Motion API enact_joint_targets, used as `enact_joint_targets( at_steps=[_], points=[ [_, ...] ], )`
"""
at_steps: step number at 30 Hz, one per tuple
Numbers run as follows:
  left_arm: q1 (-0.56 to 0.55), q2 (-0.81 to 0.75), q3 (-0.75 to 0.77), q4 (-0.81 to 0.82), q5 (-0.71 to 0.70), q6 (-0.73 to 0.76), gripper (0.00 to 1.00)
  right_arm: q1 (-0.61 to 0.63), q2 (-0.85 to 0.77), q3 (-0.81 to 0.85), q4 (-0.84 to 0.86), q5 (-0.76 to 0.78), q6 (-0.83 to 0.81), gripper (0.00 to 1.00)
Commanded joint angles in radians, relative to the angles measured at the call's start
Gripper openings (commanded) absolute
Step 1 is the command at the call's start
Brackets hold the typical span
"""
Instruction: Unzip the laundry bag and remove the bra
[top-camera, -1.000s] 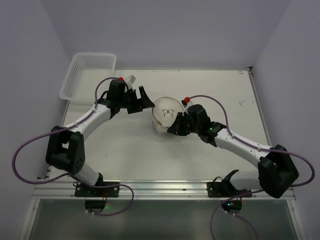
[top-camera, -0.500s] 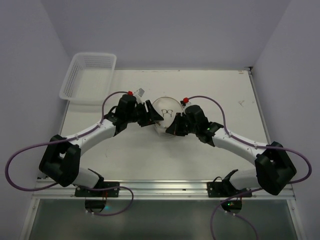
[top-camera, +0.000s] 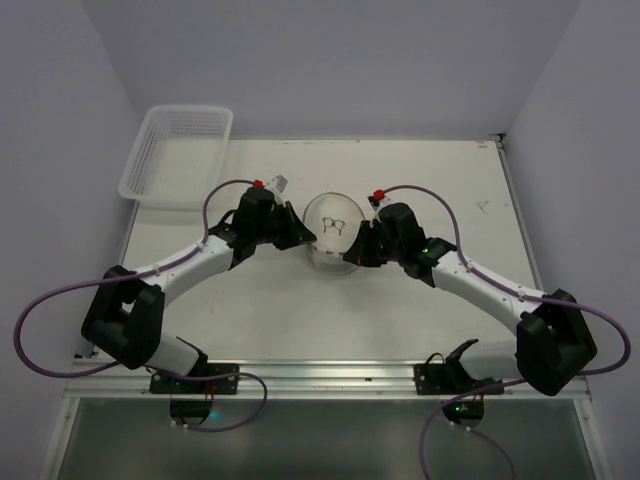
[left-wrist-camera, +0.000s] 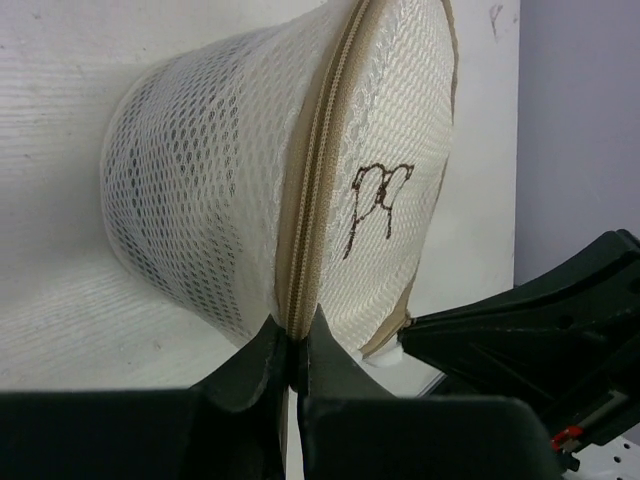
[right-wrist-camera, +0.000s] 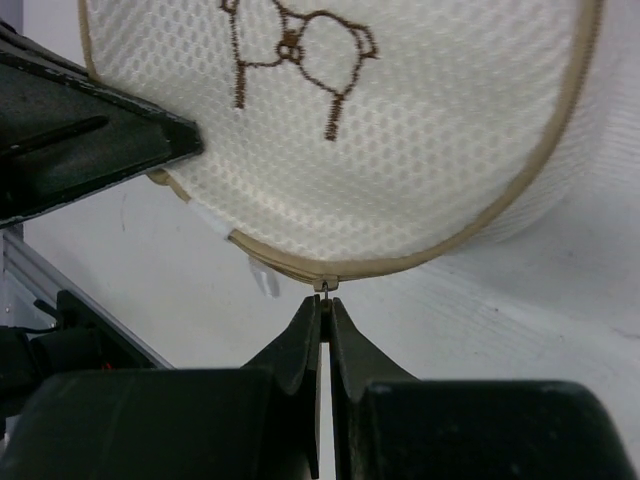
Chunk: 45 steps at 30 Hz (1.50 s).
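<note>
Item 1, laundry bag (top-camera: 333, 232): round white mesh drum. Tan zipper tape runs round the rim of its flat face and is shut along all the length in view. A small metal zipper pull (right-wrist-camera: 324, 286) sits at the rim. Dark bra icon on the face, uppermost. Located mid-counter (top-camera: 420, 190).

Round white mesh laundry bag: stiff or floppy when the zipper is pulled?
Probably gives: the round white mesh laundry bag is thin netting, tilted on edge. Likely light, so it may slide or roll unless the left fingers hold its tan zipper seam.
</note>
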Motion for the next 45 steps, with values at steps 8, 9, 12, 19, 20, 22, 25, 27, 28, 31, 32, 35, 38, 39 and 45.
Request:
enact_joint_targets(
  at_steps=[8,9,12,19,20,22,25,27,28,31,32,35,38,39,45],
  points=[
    [0.098,-0.019,0.060,-0.050,0.083,0.194,0.00,-0.133,-0.075,-0.032,-0.076,-0.068,-0.139,0.00],
    [0.115,-0.011,0.079,-0.051,0.101,0.226,0.00,-0.135,-0.075,-0.027,-0.082,-0.071,-0.146,0.00],
    [0.152,0.048,0.151,-0.114,0.160,0.319,0.00,-0.133,-0.073,-0.025,-0.077,-0.092,-0.152,0.00],
    [0.175,0.255,0.425,-0.145,0.189,0.334,0.06,-0.077,-0.038,0.010,0.013,-0.207,-0.094,0.00],
    [0.175,0.265,0.435,-0.107,0.203,0.276,0.16,-0.063,-0.027,0.021,0.025,-0.204,-0.080,0.00],
    [0.177,0.271,0.429,-0.088,0.207,0.220,0.36,-0.028,0.008,0.048,0.047,-0.193,-0.054,0.00],
    [0.172,0.204,0.352,-0.069,0.160,0.121,0.74,0.001,0.043,0.057,0.108,-0.163,0.015,0.00],
    [0.160,0.144,0.251,-0.065,0.088,0.051,0.88,0.009,0.057,0.054,0.159,-0.129,0.053,0.00],
    [0.149,0.069,0.211,-0.060,0.051,0.025,0.91,0.014,0.069,0.053,0.162,-0.117,0.061,0.00],
    [0.088,-0.034,0.081,-0.010,-0.026,-0.045,0.93,0.020,0.094,0.056,0.203,-0.104,0.070,0.00],
    [0.071,-0.043,0.064,0.010,-0.033,-0.070,0.92,0.020,0.098,0.059,0.200,-0.104,0.065,0.00],
    [0.006,-0.034,0.028,0.059,-0.029,-0.099,0.87,0.028,0.103,0.056,0.203,-0.107,0.059,0.00],
    [-0.035,-0.007,0.021,0.093,-0.034,-0.110,0.78,0.031,0.102,0.048,0.205,-0.106,0.058,0.00],
    [-0.047,0.007,0.022,0.098,-0.040,-0.108,0.75,0.031,0.102,0.047,0.205,-0.106,0.058,0.00],
    [-0.061,0.053,0.024,0.096,-0.089,-0.121,0.41,0.031,0.057,0.025,0.185,-0.097,0.044,0.00]
  ],
)
